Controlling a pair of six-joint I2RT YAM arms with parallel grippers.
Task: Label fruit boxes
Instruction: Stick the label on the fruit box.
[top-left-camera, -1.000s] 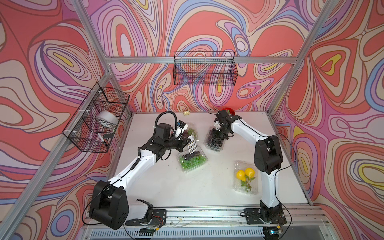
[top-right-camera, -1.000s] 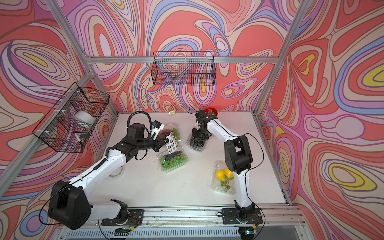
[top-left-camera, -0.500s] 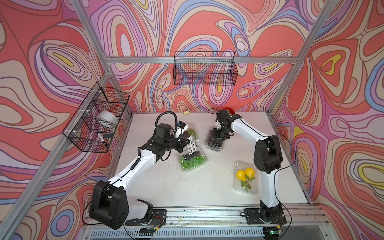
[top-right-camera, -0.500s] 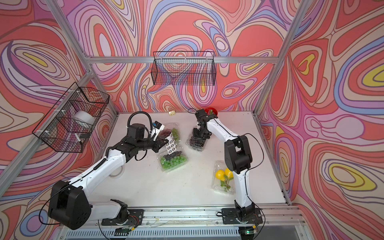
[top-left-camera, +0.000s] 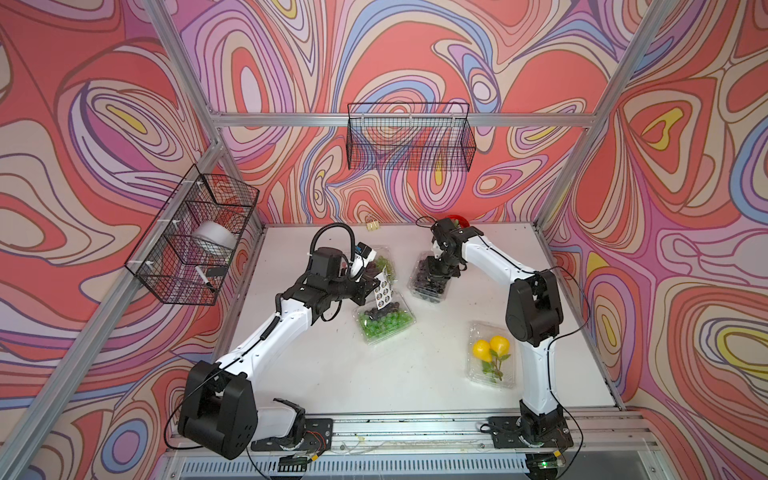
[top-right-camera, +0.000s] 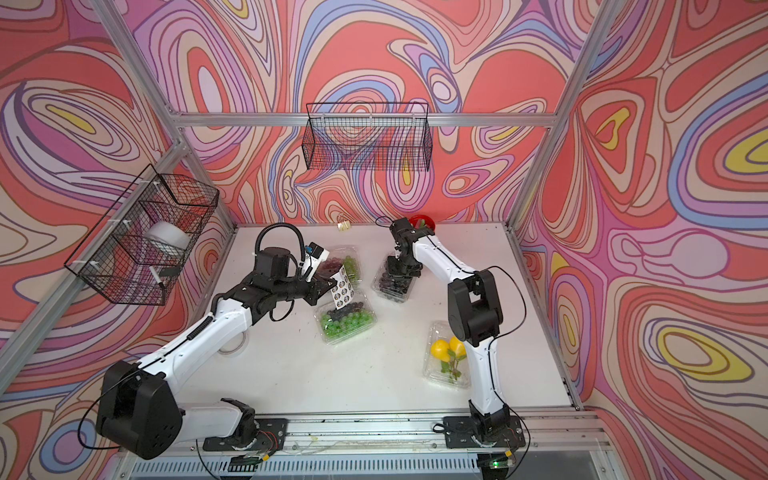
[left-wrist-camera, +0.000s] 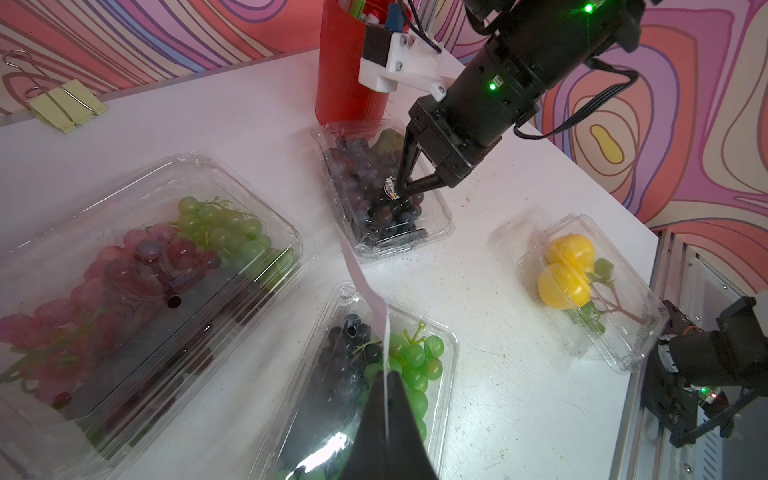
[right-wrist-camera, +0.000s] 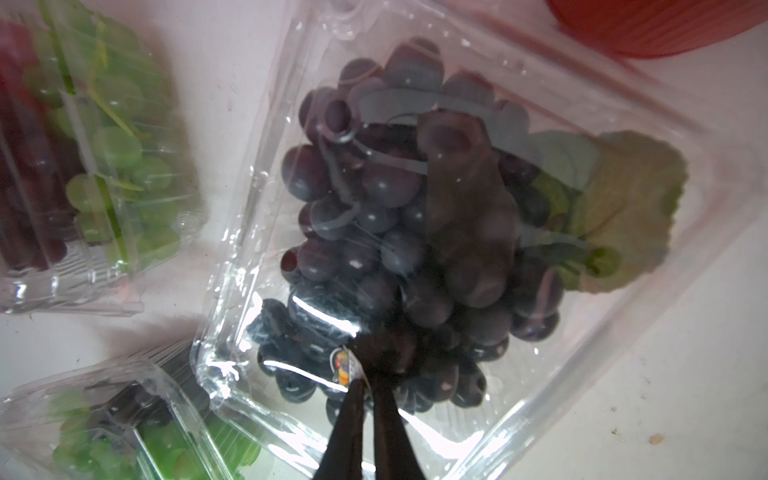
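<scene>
Four clear fruit boxes lie on the white table: purple grapes (top-left-camera: 430, 286), green and dark grapes (top-left-camera: 384, 322), red and green grapes (top-left-camera: 384, 264), two yellow fruits (top-left-camera: 492, 357). My left gripper (left-wrist-camera: 386, 374) is shut on a white sticker sheet (left-wrist-camera: 365, 282), held on edge above the green grape box (left-wrist-camera: 415, 357). My right gripper (right-wrist-camera: 368, 384) points down onto the lid of the purple grape box (right-wrist-camera: 415, 208). Its fingertips meet on a small round sticker (right-wrist-camera: 343, 365) that touches the lid. The left wrist view shows that sticker (left-wrist-camera: 390, 189) at the right gripper's tips.
A red pen cup (left-wrist-camera: 349, 75) stands right behind the purple grape box, near the back wall. A yellow binder clip (left-wrist-camera: 66, 104) lies at the back edge. Wire baskets hang on the back wall (top-left-camera: 409, 137) and the left wall (top-left-camera: 195, 237), which holds a white roll.
The right gripper has stayed over the purple grape box while its jaws drew closer together. The left arm has kept still with the sheet.
</scene>
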